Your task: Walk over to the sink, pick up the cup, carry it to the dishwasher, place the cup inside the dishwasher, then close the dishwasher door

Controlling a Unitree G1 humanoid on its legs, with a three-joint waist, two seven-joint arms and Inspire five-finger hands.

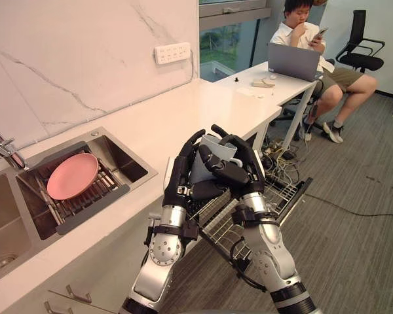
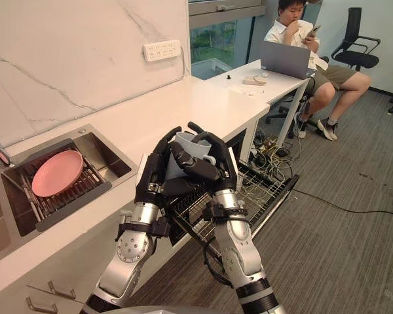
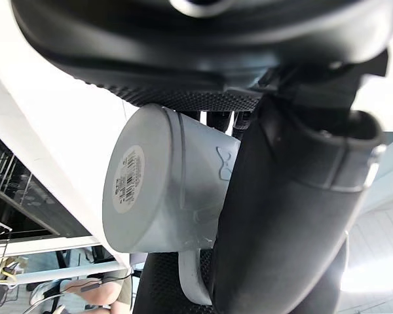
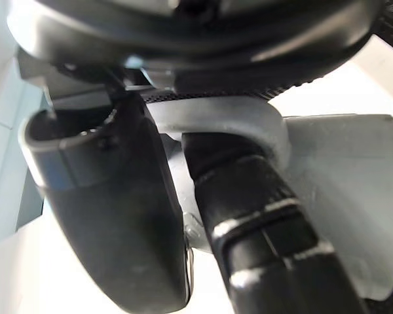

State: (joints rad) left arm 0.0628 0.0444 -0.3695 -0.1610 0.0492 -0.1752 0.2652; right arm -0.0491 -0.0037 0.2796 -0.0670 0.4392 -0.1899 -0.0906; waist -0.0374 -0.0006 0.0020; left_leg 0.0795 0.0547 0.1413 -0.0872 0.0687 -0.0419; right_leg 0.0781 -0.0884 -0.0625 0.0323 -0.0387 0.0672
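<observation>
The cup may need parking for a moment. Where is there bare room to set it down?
Bare: the counter from the sink to the desk, and seemingly the dishwasher rack under the cup. Crowded: the sink, with a pink plate on its rack.

the cup (image 1: 213, 157) sits between the left hand (image 1: 182, 178) and the right hand (image 1: 234, 171), both wrapped round it, above the dishwasher rack (image 1: 228, 227) that stands out over the open door (image 1: 295, 196), in front of the counter (image 1: 183, 111). to their left a plate (image 1: 72, 175) lies on a drainer (image 1: 92, 210) in the sink (image 1: 128, 163). a socket strip (image 1: 172, 52) is on the wall (image 1: 85, 59) behind the counter. beyond the counter's far end a laptop (image 1: 293, 62) stands on a desk (image 1: 275, 88), with a person (image 1: 308, 39) seated behind it.
</observation>
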